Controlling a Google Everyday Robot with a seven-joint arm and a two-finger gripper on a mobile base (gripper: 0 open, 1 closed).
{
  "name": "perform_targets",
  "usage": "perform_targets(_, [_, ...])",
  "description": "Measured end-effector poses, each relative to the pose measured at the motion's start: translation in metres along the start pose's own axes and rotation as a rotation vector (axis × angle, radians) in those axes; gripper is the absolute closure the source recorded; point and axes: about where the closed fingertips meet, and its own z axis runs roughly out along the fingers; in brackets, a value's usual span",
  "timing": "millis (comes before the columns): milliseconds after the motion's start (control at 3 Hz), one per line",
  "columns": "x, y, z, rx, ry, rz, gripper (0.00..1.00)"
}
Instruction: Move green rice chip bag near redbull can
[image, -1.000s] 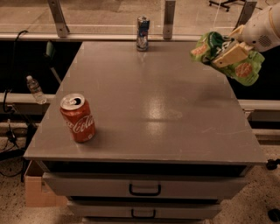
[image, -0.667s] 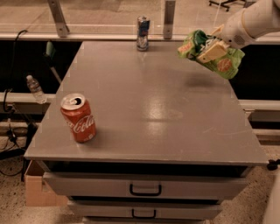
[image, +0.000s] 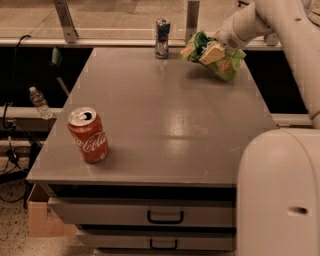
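Pinching the green rice chip bag (image: 231, 64) in the gripper (image: 211, 51), to the right of the redbull can (image: 162, 31) and near it, with a clear gap between. Clamped narrow on a crumpled fold at the upper middle of the bag, with nothing else touched. Largely wrapped in crinkled film, so impossible to judge the width between the jaws beyond that thin fold. Hanging tilted, with the upper end of the bag turned toward the redbull can and the lower end pointing away from it. Held over the far right part of the gray table (image: 165, 110), about level in the view with the redbull can, with a faint shadow on the top below; cannot tell whether the lowest corner brushes the surface. Reaching in from the right of the redbull can on the white arm (image: 265, 20), with the robot's white base (image: 277, 195) much nearer the camera and also to the can's right. As for the redbull can itself: upright at the far edge of the table, slim, blue and silver. With an opened red Coca-Cola can (image: 89, 135) upright well apart from the redbull can, toward the near left corner. With two drawers and their dark handles (image: 165, 216) under the top, far nearer the camera than the redbull can. With a small water bottle (image: 39, 102) off the table, to the left of the redbull can and lower.
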Motion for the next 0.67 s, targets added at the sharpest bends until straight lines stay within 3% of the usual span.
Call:
perform_targets(333, [0.0,-0.006,0.03,-0.001,0.036,-0.001,0.83])
perform_targets(667, [0.001,-0.01,0.044,0.004,0.058,0.01,0.59])
